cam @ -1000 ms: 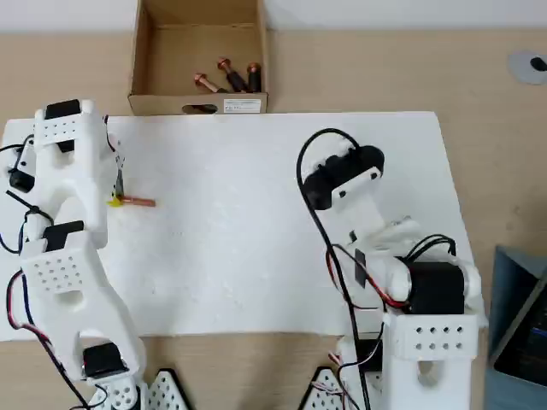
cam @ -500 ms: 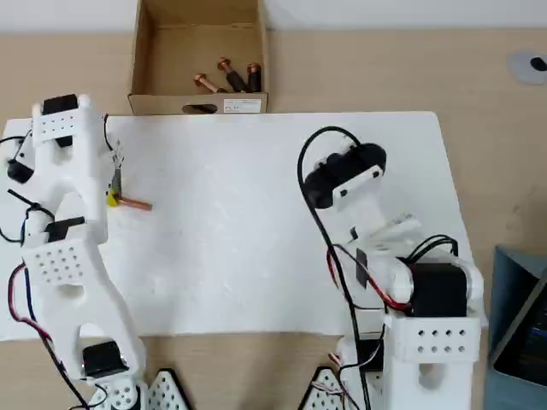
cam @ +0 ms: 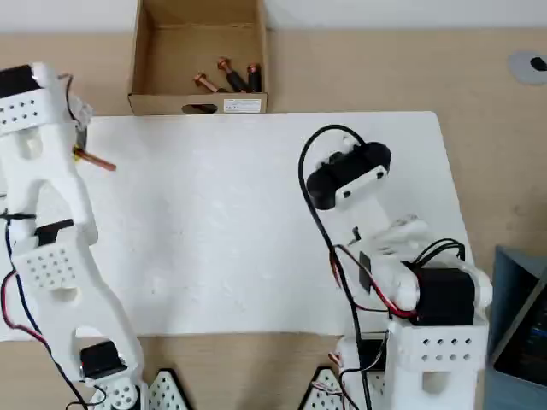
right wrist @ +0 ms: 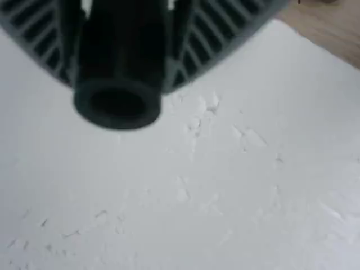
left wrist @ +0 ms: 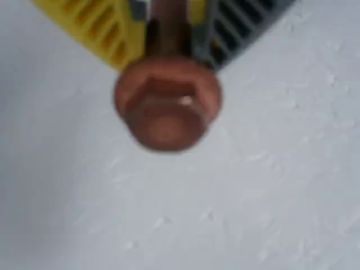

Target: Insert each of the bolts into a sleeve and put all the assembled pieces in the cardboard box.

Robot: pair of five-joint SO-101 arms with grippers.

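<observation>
1. High view: my left hand (cam: 79, 152) hangs over the left edge of the white foam sheet (cam: 222, 239), near the cardboard box (cam: 137, 77). It grips a copper bolt (cam: 98, 161) that sticks out sideways toward the sheet's middle. Three assembled pieces (cam: 226, 77) lie in the box at the back of the bench (cam: 359, 68). The right arm (cam: 346, 175) stands over the sheet's right half, well apart from the bolt.
2. Left wrist view: the yellow and grey fingers are pinched narrow on the bolt's shank just behind its hex head. The head faces the camera, with the sheet beyond it.
3. Right wrist view: my right hand (right wrist: 121, 34) is clamped on a black sleeve (right wrist: 118, 84). The sleeve's open mouth points outward over the sheet.
4. Progress, as I judge it: three pieces are boxed, and this pair is picked up but not yet joined. What is left is to bring bolt and sleeve together, line the shank up with the mouth, push it in, and carry the piece to the box.
</observation>
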